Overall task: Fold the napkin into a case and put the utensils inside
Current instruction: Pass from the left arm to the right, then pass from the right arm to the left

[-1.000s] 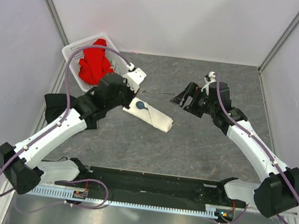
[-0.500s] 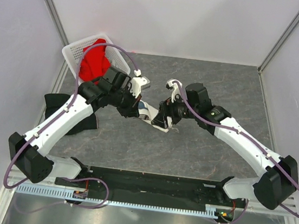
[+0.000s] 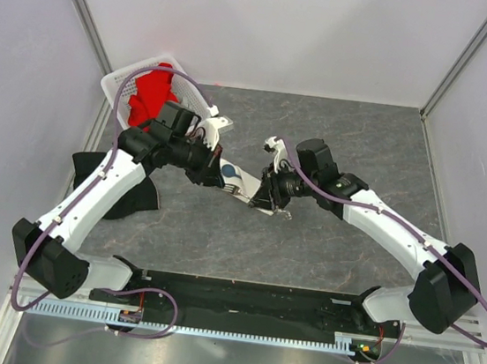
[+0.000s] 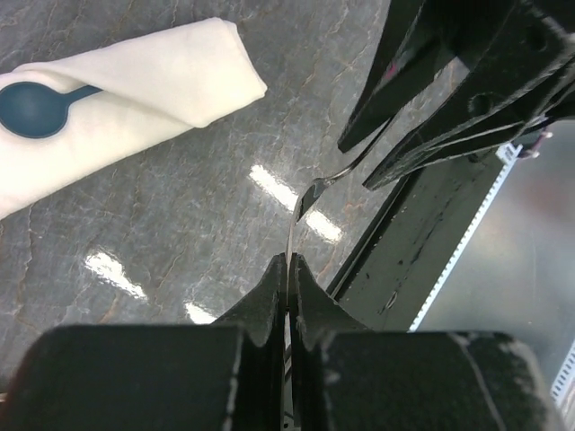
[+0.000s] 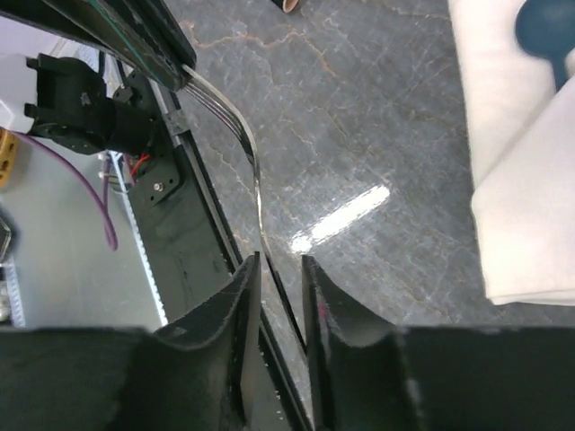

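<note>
The left tool is seen fully closed on the tine end of the fork, which is held out straight ahead of it above the desk. The folded napkin, with the blue spoon tucked into it, is laid flat ahead of this tool and to its left. The fork's handle is straddled by the right tool, whose jaws are set partly apart and not visibly pressed on it.
</note>
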Action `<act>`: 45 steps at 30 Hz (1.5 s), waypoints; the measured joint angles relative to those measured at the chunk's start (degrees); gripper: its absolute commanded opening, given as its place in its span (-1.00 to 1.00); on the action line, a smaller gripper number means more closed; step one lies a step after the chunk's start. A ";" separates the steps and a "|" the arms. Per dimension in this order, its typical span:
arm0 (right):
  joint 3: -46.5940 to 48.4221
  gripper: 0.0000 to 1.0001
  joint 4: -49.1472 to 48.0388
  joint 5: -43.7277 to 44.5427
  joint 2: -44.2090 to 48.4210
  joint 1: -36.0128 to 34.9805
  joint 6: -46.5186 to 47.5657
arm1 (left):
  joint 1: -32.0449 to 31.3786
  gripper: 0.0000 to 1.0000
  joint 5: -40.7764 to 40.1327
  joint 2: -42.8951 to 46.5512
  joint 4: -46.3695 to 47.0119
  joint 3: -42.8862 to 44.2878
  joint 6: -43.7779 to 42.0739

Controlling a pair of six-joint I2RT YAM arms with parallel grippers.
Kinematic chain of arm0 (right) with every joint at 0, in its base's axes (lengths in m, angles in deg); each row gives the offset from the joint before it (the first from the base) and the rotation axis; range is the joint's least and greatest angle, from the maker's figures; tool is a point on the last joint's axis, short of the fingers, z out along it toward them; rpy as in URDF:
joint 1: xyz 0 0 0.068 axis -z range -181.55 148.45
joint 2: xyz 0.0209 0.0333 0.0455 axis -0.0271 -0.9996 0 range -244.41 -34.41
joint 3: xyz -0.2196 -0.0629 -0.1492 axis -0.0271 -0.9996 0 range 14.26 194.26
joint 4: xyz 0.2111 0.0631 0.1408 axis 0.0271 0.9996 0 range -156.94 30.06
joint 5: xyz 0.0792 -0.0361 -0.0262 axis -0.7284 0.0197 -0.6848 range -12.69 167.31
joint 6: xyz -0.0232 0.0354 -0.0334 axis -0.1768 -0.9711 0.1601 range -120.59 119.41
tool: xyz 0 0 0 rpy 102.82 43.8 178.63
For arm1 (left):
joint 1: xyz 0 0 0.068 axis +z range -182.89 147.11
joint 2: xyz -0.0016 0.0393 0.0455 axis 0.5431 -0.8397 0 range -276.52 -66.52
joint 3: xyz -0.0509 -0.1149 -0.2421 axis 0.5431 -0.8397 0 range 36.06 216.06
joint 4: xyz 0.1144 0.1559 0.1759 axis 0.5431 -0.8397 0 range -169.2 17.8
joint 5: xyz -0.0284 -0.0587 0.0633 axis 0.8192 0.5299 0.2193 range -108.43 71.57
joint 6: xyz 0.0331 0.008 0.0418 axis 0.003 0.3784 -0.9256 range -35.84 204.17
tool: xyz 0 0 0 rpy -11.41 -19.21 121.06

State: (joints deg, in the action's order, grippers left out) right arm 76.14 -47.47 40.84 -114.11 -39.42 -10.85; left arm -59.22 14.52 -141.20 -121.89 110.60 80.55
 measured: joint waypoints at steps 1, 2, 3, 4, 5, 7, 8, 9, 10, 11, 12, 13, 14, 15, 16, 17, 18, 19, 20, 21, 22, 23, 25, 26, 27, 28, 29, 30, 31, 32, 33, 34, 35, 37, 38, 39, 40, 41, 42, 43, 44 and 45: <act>-0.50 -1.00 -0.66 -0.37 0.00 -0.07 -0.31 | 0.42 -0.96 0.57 0.07 0.11 -0.04 0.17; -1.03 -1.00 -1.46 -1.05 0.00 -0.07 -0.59 | 0.87 -0.96 1.27 0.26 0.44 -0.24 0.72; -1.73 -1.00 -2.54 -2.91 0.00 -0.13 -1.18 | 1.11 -0.92 1.49 0.44 1.16 -0.50 1.05; -2.25 -1.00 -3.69 -3.98 0.04 -0.31 -1.81 | 1.53 -0.81 1.55 0.61 2.05 -1.16 1.36; -2.54 -1.00 -4.44 -4.52 0.04 -0.61 -2.49 | 1.95 -0.44 1.64 0.87 2.27 -1.92 1.99; -3.06 -1.00 -5.16 -5.38 -0.09 -0.66 -4.11 | 2.21 0.02 1.51 1.73 3.63 -3.67 3.13; -3.13 -1.00 -5.38 -5.75 -0.24 -0.66 -5.05 | 2.21 0.16 1.03 2.38 5.25 -4.81 4.28; -3.13 -1.00 -5.86 -5.53 -0.44 -0.68 -5.79 | 2.19 0.21 0.28 3.32 6.40 -5.99 5.31; -3.13 -1.00 -6.32 -5.27 -0.55 -0.72 -6.56 | 2.19 0.28 -0.48 4.61 7.28 -7.34 6.23; -3.13 -1.00 -6.73 -4.87 -0.63 -0.68 -7.19 | 2.21 0.40 -1.40 6.21 8.04 -8.70 6.93; -3.15 -1.00 -7.02 -4.52 -0.70 -0.63 -7.69 | 2.21 0.44 -1.95 7.41 8.37 -9.40 7.23; -3.15 -1.00 -7.17 -4.26 -0.74 -0.63 -8.17 | 2.21 0.47 -2.91 8.92 8.90 -10.08 7.52; -3.15 -1.00 -7.45 -3.98 -0.90 -0.59 -8.57 | 2.21 0.49 -3.76 10.54 9.55 -10.62 7.78; -3.15 -1.00 -7.91 -3.74 -1.22 -0.52 -9.07 | 2.21 0.50 -4.35 11.50 9.84 -10.78 7.89; -3.17 -1.00 -8.31 -3.63 -1.68 -0.52 -9.38 | 2.21 0.50 -5.14 12.59 10.36 -10.97 7.91; -3.19 -1.00 -8.48 -3.58 -2.10 -0.50 -9.60 | 2.21 0.50 -6.05 13.51 10.86 -11.15 7.93; -3.37 -1.00 -8.74 -3.56 -2.62 -0.50 -10.01 | 2.21 0.50 -7.08 14.32 11.08 -11.21 7.96; -3.50 -1.00 -8.79 -3.54 -3.13 -0.50 -10.38 | 2.27 0.51 -7.89 15.06 11.41 -11.34 8.07; -3.82 -1.00 -9.03 -3.54 -3.50 -0.50 -10.69 | 2.32 0.52 -9.01 15.82 11.91 -11.67 8.17; -4.13 -1.00 -9.11 -3.52 -3.67 -0.50 -11.04 | 2.45 0.54 -9.51 16.41 12.22 -12.04 8.33; -4.57 -1.00 -9.11 -3.48 -3.76 -0.48 -11.30 | 2.56 0.53 -10.40 17.22 12.72 -12.66 8.57; -4.79 -1.00 -9.11 -3.45 -3.76 -0.46 -11.52 | 2.75 0.53 -10.78 18.03 13.05 -13.40 8.87; -4.92 -1.00 -9.16 -3.41 -3.76 -0.22 -11.93 | 3.30 0.56 -10.99 19.26 13.22 -14.78 9.53; -4.92 -1.00 -9.16 -3.43 -3.76 -0.04 -12.13 | 3.61 0.58 -10.84 19.58 13.16 -15.21 9.81; -4.96 -1.00 -9.22 -3.54 -3.76 0.20 -12.39 | 4.09 0.59 -10.25 19.78 13.27 -15.67 10.14; -5.01 -1.00 -9.25 -3.58 -3.74 0.48 -12.55 | 4.52 0.61 -9.84 19.82 13.25 -16.02 10.40; -5.16 -1.00 -9.29 -3.61 -3.74 0.79 -12.74 | 4.90 0.61 -9.40 19.82 13.27 -16.35 10.64; -5.25 -1.00 -9.33 -3.63 -3.74 1.05 -12.96 | 5.16 0.61 -8.90 19.80 13.27 -16.61 10.71; -5.29 -1.00 -9.31 -3.67 -3.74 1.20 -13.11 | 5.40 0.62 -8.28 19.80 13.20 -16.96 10.84; -5.33 -1.00 -9.33 -3.72 -3.76 1.42 -13.35 | 5.46 0.62 -7.96 19.80 13.25 -17.14 10.86; -5.35 -1.00 -9.42 -3.82 -3.74 1.55 -13.53 | 5.49 0.62 -7.26 19.80 13.27 -17.35 10.86; -5.38 -1.00 -9.49 -3.85 -3.74 1.57 -13.64 | 5.60 0.61 -6.51 19.80 13.42 -17.68 10.86; -5.40 -1.00 -9.49 -3.96 -3.74 1.57 -13.79 | 5.60 0.61 -5.62 19.78 13.51 -17.88 10.86; -5.40 -1.00 -9.55 -4.24 -3.76 1.66 -14.03 | 5.60 0.60 -3.30 19.17 13.92 -18.38 10.86; -5.40 -1.00 -9.57 -4.48 -3.74 1.68 -14.16 | 5.57 0.56 -2.29 18.51 14.08 -18.51 10.86; -5.40 -1.00 -9.57 -4.81 -3.74 1.68 -14.25 | 5.57 0.51 -1.53 17.73 14.36 -18.73 10.86; -5.40 -1.00 -9.60 -5.14 -3.74 1.68 -14.45 | 5.57 0.46 -0.92 16.81 14.56 -18.95 10.86; -5.40 -1.00 -9.64 -5.42 -3.72 1.68 -14.64 | 5.60 0.46 -0.72 15.93 14.95 -19.28 10.84; -5.40 -1.00 -9.68 -5.81 -3.72 1.68 -14.86 | 5.62 0.45 -0.68 15.15 15.32 -19.65 10.84; -5.40 -1.00 -9.73 -6.03 -3.67 1.68 -14.91 | 5.62 0.44 -0.72 14.45 15.58 -19.93 10.84; -5.40 -1.00 -9.75 -6.36 -3.61 1.68 -15.04 | 5.62 0.43 -0.85 13.99 15.69 -20.06 10.84; -5.49 -1.00 -9.84 -6.69 -3.50 1.73 -15.08 | 5.62 0.43 -0.96 13.55 15.85 -20.09 10.84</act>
State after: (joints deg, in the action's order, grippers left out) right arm 70.66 -57.31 34.15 -117.61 -37.69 -25.93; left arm -53.60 13.56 -127.65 -106.05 90.51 91.39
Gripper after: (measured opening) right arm 0.010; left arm 0.727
